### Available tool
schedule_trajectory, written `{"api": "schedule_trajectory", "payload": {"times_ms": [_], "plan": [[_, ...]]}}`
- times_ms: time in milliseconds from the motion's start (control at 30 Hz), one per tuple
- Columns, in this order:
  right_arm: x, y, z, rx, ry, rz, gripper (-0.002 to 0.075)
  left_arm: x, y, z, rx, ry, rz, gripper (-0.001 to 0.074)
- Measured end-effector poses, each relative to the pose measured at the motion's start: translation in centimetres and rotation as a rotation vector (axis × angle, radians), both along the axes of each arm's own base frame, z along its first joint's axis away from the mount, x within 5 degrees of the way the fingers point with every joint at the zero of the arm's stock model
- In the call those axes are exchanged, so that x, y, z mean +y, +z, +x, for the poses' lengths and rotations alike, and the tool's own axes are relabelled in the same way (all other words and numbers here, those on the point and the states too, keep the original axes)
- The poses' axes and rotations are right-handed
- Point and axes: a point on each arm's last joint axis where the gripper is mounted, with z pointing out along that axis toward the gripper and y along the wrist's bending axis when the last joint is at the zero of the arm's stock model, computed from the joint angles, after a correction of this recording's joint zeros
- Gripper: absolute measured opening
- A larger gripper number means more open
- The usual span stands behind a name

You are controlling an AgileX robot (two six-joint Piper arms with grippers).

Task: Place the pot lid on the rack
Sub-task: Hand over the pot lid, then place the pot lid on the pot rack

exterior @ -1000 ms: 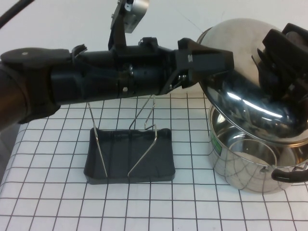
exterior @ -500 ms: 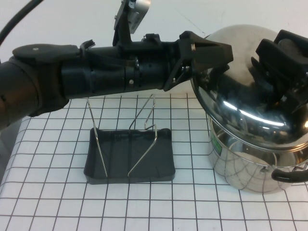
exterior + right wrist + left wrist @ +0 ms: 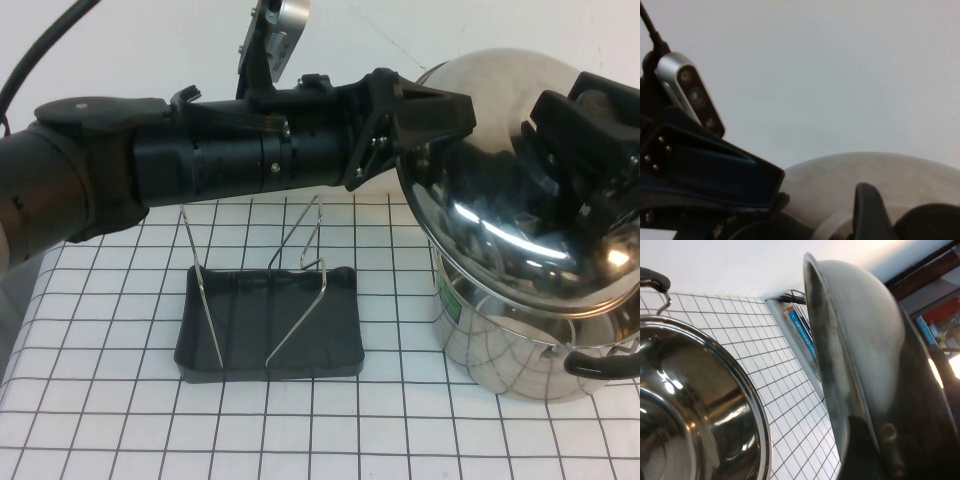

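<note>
Handover in progress upper right: shiny domed stainless-steel pot lid (image 3: 500,190), tilted above the pot, is held at its knob by right gripper (image 3: 575,150), while left gripper (image 3: 440,120) fingers are now being narrowed over its left rim, contact not confirmable; grey wire-upright rack (image 3: 270,325) at centre is unloaded.

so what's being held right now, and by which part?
The pot lid, tilted above the pot: right gripper holds its top at the knob; left gripper is at its rim.

The pot lid's knob is partly hidden beneath the right gripper (image 3: 580,150), whose fingertips cannot be made out. The left gripper (image 3: 425,125) meets the lid's rim, the contact unclear. The pot (image 3: 520,345) is cut off at the picture's right edge.
</note>
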Motion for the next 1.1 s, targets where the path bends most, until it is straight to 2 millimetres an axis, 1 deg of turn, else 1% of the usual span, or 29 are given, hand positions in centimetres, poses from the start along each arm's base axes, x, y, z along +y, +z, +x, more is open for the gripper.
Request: {"api": "schedule_trajectory", "payload": {"times_ms": [367,400,467,533,600,700,900,1000,1100], "plan": [[0.0,0.0,0.0,0.006,-0.002,-0.001,0.0343,0.0,0.0,0.0,-0.028,-0.004,0.006,0.0365],[0.0,-0.1,0.0,0.010,-0.005,-0.004,0.0363,0.0,0.0,-0.1,-0.032,-0.009,0.006,0.0312],[-0.1,-0.3,0.1,0.023,-0.014,-0.012,0.0420,-0.2,0.1,-0.4,-0.044,-0.042,0.005,0.0160],[-0.1,-0.2,0.1,0.018,-0.011,-0.008,0.0484,-0.2,0.2,-0.4,-0.051,-0.052,0.005,0.0074],[0.0,-0.2,0.1,0.015,-0.009,-0.008,0.0531,-0.2,0.1,-0.4,-0.054,-0.054,0.013,0.0034],[0.0,-0.2,0.1,0.015,-0.009,-0.008,0.0557,-0.2,-0.2,-0.3,-0.058,-0.049,0.032,0.0020],[0.0,-0.1,0.1,0.007,-0.004,-0.003,0.0567,-0.3,-0.2,-0.5,-0.058,-0.077,0.027,0.0011],[0.1,0.3,-0.1,-0.027,0.017,0.018,0.0568,-0.5,0.7,-0.6,-0.089,-0.106,0.014,0.0010],[0.2,0.6,-0.3,-0.065,0.039,0.041,0.0566,-0.6,2.4,-0.6,-0.140,-0.126,-0.008,0.0010]]}}
